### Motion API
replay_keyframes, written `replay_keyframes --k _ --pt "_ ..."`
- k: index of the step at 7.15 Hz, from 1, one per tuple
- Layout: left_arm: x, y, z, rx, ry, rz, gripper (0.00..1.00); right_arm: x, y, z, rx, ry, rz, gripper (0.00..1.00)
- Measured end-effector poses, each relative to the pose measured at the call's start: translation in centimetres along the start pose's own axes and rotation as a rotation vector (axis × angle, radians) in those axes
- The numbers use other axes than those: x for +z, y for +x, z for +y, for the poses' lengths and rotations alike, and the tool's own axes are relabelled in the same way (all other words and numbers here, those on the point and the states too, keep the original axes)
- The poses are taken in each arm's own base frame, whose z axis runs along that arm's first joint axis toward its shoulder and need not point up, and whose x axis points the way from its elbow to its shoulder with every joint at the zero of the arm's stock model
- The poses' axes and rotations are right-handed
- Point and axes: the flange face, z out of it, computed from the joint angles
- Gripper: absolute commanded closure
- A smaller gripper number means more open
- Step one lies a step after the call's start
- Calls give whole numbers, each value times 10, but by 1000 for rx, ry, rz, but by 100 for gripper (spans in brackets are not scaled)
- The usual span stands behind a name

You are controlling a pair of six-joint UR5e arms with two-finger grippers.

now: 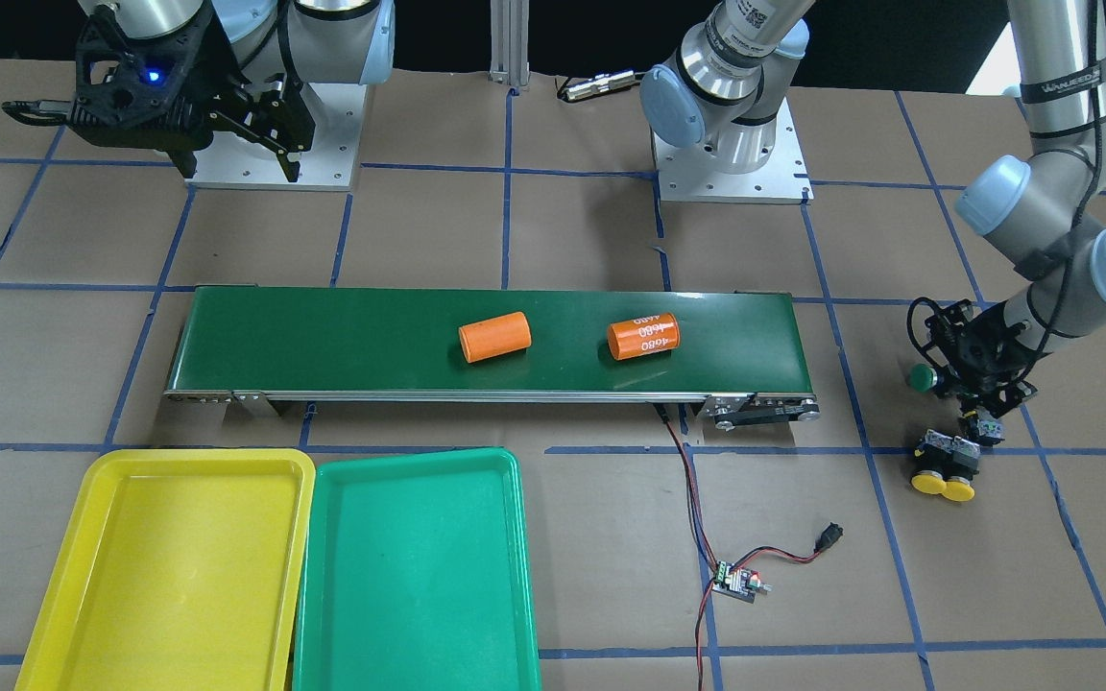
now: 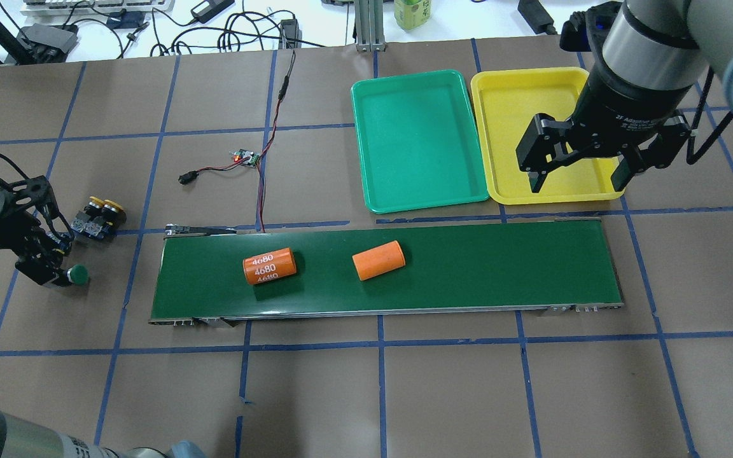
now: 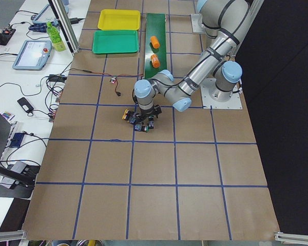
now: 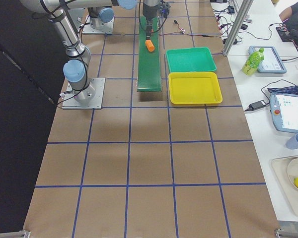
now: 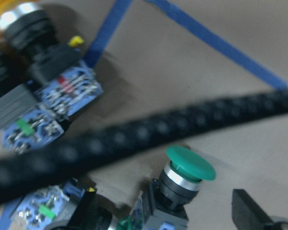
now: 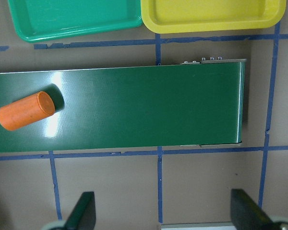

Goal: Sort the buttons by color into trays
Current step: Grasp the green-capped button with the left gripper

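Cable point(image 5: 134, 139) blurred across the view just above the green button point(image 5: 189, 165), which lay on the surface point(image 5: 216, 86) between the left pincer's point(image 2: 60, 272) spread jaws, well apart from the green tray point(image 2: 417, 140). Light, rigid and smooth-capped, it probably wanted gripping by its squarish body. Right pincer point(image 2: 578, 184) hung spread, high above.

Two trays lie on the table point(image 1: 611, 240), one yellow tray point(image 1: 169, 566) and one green tray point(image 1: 414, 576) at its 3 o'clock in the front-facing view. One conveyor belt point(image 1: 323, 336) carries two orange cylinders, one marked 4680 point(image 1: 644, 336) and one plain point(image 1: 494, 337). There are two yellow-capped buttons point(image 1: 943, 485), one green-capped button point(image 1: 920, 376), a fourth switch body point(image 5: 38, 211) whose cap cannot be made out, and one small circuit board point(image 1: 737, 581).
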Motion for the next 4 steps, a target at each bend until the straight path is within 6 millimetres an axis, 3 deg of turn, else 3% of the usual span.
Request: replay_keyframes --k 1,4 --pt "3 6 -1 19 8 -5 99 1 0 0 2 -3 1 0" --pt "6 8 -1 12 46 -19 100 4 0 1 0 -8 2 0"
